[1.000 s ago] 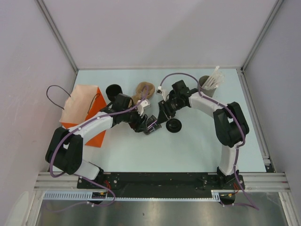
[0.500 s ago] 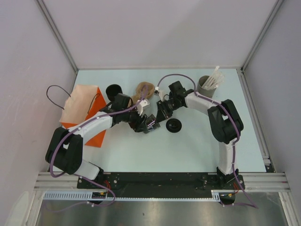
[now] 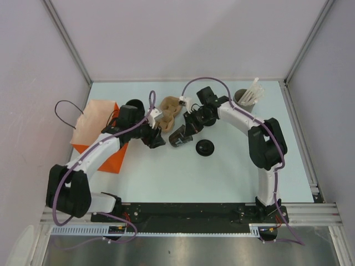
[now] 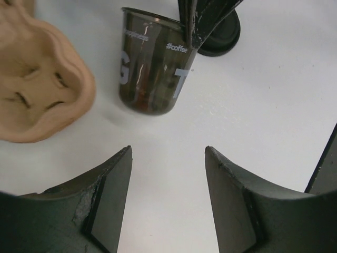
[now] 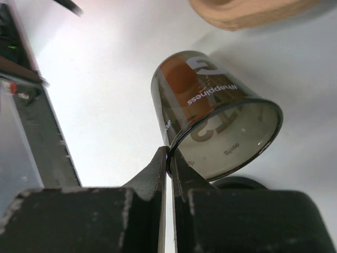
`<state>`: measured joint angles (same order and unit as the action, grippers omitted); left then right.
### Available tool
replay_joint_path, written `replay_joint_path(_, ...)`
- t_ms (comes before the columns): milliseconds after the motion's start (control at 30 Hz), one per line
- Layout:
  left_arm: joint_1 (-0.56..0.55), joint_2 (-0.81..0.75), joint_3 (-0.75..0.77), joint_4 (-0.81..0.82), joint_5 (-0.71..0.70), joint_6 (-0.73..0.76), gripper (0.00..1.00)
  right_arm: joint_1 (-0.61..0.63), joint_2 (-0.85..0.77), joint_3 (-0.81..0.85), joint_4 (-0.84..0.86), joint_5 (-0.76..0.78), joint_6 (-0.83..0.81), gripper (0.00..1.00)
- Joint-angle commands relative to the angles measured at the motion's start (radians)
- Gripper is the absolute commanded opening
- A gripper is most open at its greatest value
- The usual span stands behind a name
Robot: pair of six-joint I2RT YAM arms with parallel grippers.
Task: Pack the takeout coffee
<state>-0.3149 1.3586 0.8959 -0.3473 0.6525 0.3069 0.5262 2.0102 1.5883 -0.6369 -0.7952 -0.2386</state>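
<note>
- Right wrist view shows the right gripper (image 5: 169,155) with its fingers (image 5: 150,176) now pinched together on the rim of the takeout coffee cup (image 5: 210,100). They have closed from half apart, and the cup is tilted and lidless.
- At 9 o'clock of the cup, the left gripper (image 4: 167,158) has backed off, jaws apart and empty. The hold has likely passed to the right arm.
- At 4 o'clock of the cup the black lid (image 3: 204,147) lies on the table (image 3: 233,177), and the pulp cup carrier (image 3: 172,106) sits at 12 o'clock.
- Farther out at 9 o'clock, beyond the left gripper, is the orange paper bag (image 3: 99,133). The cup probably needs its lid before bagging.
</note>
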Motion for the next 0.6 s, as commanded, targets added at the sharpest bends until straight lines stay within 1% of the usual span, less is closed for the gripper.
replay_joint_path(0, 0.049, -0.102, 0.054, 0.017, 0.052, -0.008, 0.63, 0.035, -0.065, 0.076, -0.150, 0.233, -0.117, 0.03)
replay_joint_path(33, 0.063, -0.130, 0.058, 0.024, 0.056, -0.015, 0.63, 0.043, -0.064, 0.088, -0.165, 0.276, -0.125, 0.03)
replay_joint_path(67, 0.068, -0.144, 0.061, 0.037, 0.058, -0.023, 0.63, 0.076, -0.061, 0.097, -0.181, 0.324, -0.152, 0.02)
replay_joint_path(100, 0.074, -0.156, 0.070, 0.045, 0.062, -0.032, 0.64, 0.093, -0.045, 0.117, -0.216, 0.420, -0.168, 0.02)
replay_joint_path(133, 0.082, -0.182, 0.075, 0.053, 0.062, -0.038, 0.64, 0.118, -0.035, 0.128, -0.234, 0.473, -0.182, 0.02)
replay_joint_path(167, 0.085, -0.193, 0.084, 0.056, 0.067, -0.041, 0.64, 0.156, -0.025, 0.137, -0.254, 0.564, -0.209, 0.02)
replay_joint_path(200, 0.086, -0.202, 0.100, 0.057, 0.071, -0.049, 0.65, 0.178, -0.018, 0.151, -0.289, 0.605, -0.218, 0.02)
replay_joint_path(400, 0.103, -0.305, 0.144, 0.039, 0.044, -0.045, 0.67, 0.281, 0.021, 0.225, -0.380, 0.807, -0.301, 0.02)
replay_joint_path(500, 0.114, -0.335, 0.156, 0.027, 0.032, -0.046, 0.67, 0.323, 0.035, 0.239, -0.400, 0.922, -0.323, 0.02)
replay_joint_path(567, 0.125, -0.352, 0.150, 0.019, 0.035, -0.051, 0.67, 0.348, 0.038, 0.231, -0.402, 0.956, -0.329, 0.02)
